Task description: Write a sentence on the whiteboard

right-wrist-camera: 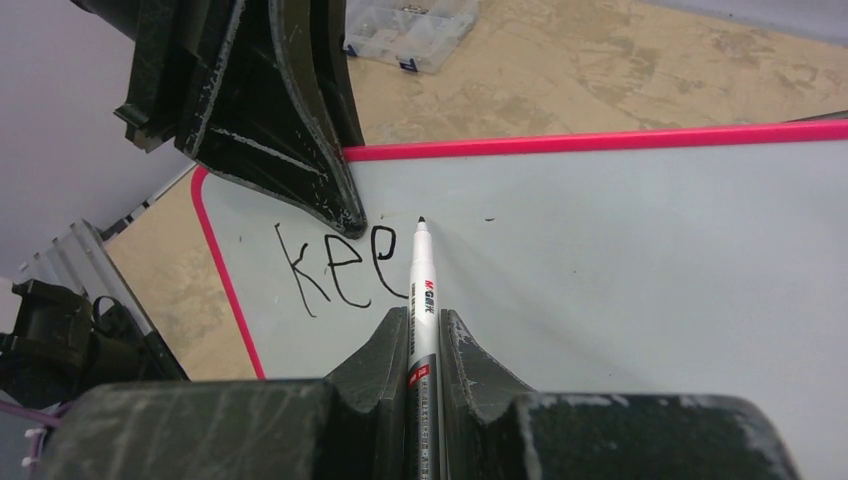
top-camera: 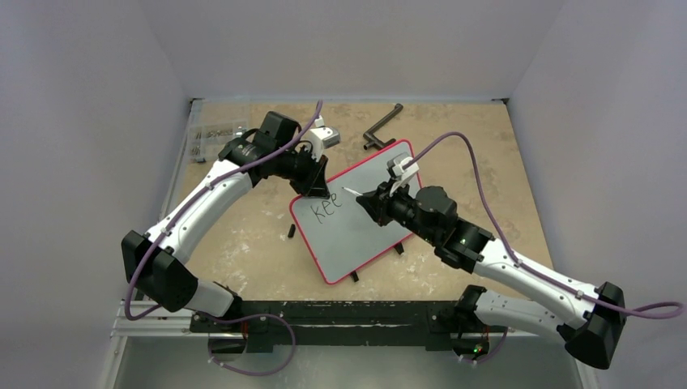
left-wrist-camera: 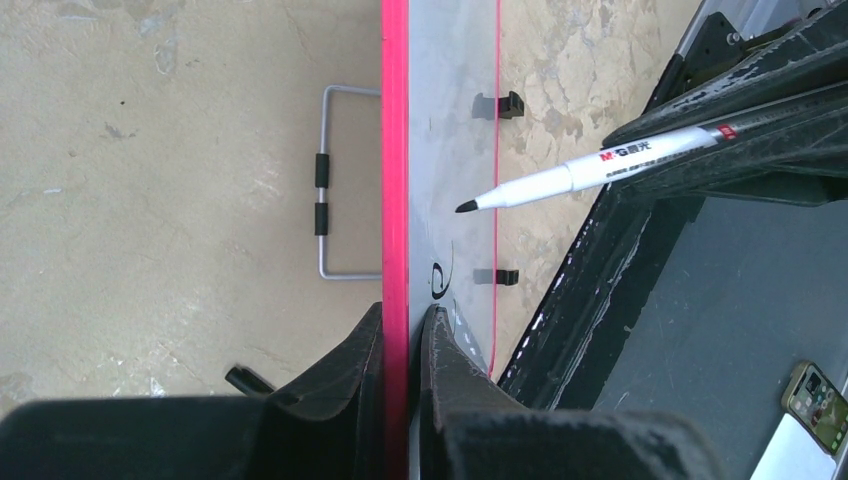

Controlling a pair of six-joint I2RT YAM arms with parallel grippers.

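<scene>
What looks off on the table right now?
Nothing spilled or broken. The whiteboard sits skewed on the table, its rim pinched by the left end effector. A small black piece lies loose beside it.

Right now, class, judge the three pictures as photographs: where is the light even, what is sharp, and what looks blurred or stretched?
Top view: soft, even light, no glare on the whiteboard. Left wrist view: the marker is sharp, its label readable, while the left gripper close to the lens looks soft. Right wrist view: the letters are crisp; the right gripper looms large.
</scene>
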